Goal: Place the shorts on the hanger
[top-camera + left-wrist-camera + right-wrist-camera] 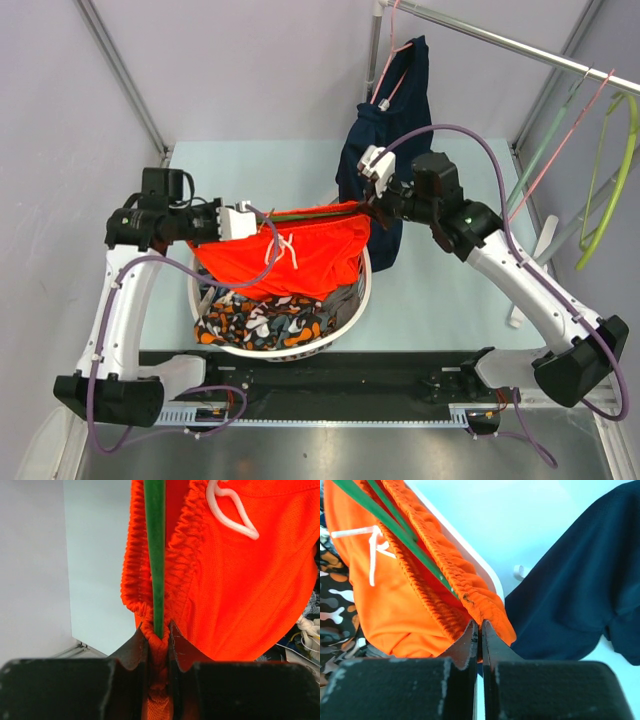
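The orange-red shorts (pixel 295 250) hang stretched by the waistband between my two grippers, above a white basket (pixel 364 288). The white drawstring (pixel 278 250) dangles at the front. The dark green hanger (pixel 315 212) lies with its bar along the waistband, inside the shorts. My left gripper (pixel 247 221) is shut on the left waistband end (pixel 159 645), and the green bar (pixel 155 555) runs down into the pinched fold. My right gripper (pixel 371 208) is shut on the right waistband end (pixel 485 607); the green bar (pixel 395 525) ends just short of its jaws.
The basket holds an orange-black-white patterned cloth (pixel 260 320). A dark navy garment (pixel 395 110) hangs on a pink hanger behind the right gripper and shows in the right wrist view (pixel 580 590). A metal rail (pixel 500 40) at top right carries lime-green hangers (pixel 615 190).
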Available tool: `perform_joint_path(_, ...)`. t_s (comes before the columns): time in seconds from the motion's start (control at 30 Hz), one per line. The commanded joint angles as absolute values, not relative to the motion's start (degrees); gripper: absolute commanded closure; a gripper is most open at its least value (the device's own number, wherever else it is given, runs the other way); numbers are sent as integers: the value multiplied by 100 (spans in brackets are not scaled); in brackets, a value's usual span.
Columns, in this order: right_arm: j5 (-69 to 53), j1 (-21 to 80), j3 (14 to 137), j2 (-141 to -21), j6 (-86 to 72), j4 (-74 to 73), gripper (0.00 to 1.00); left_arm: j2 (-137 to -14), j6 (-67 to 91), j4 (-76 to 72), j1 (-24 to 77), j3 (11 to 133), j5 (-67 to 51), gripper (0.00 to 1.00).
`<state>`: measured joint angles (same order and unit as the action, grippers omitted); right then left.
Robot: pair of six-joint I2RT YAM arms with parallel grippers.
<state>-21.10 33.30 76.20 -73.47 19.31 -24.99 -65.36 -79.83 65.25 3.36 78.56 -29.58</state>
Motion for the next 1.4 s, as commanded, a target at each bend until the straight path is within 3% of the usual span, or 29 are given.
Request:
perform_joint_path(0.0,-1556,3419,8015,-7260,2092,-2232,100,-6557,-7604,6276,624,8069,-2057,100)
perform_joint_path(0.23,-1511,3507,8130,-7277,1802,-2294,100,-6469,-7216,6161,853,8112,-2302,100)
perform_joint_path(0.3,-1608,3498,8165,-7251,1775,-2338,83,-6442,-7181,6205,835,8217,-2521,100)
perform_joint_path(0.33,-1730,3472,8182,-7216,1801,-2364,61,-6451,-7163,6222,826,8279,-2609,100)
perform_joint_path(0.43,-2351,3288,8270,-7050,1872,-2347,31,-6443,-7277,6398,730,8595,-3101,100)
perform_joint_path(0.5,-2732,3182,8314,-6926,2107,-2338,27,-6451,-7443,6564,712,8788,-3382,100)
perform_joint_path(0.63,-3479,3365,8358,-6619,2715,-2312,25,-6644,-7567,6934,721,9306,-3935,100)
perform_joint_path(0.87,-3481,4183,8516,-6574,3778,-2329,27,-6925,-7813,7522,861,10019,-4280,100)
perform_joint_path(1.37,-2760,4983,9185,-7462,4306,-3164,46,-6733,-7656,7550,1274,10283,-4456,100)
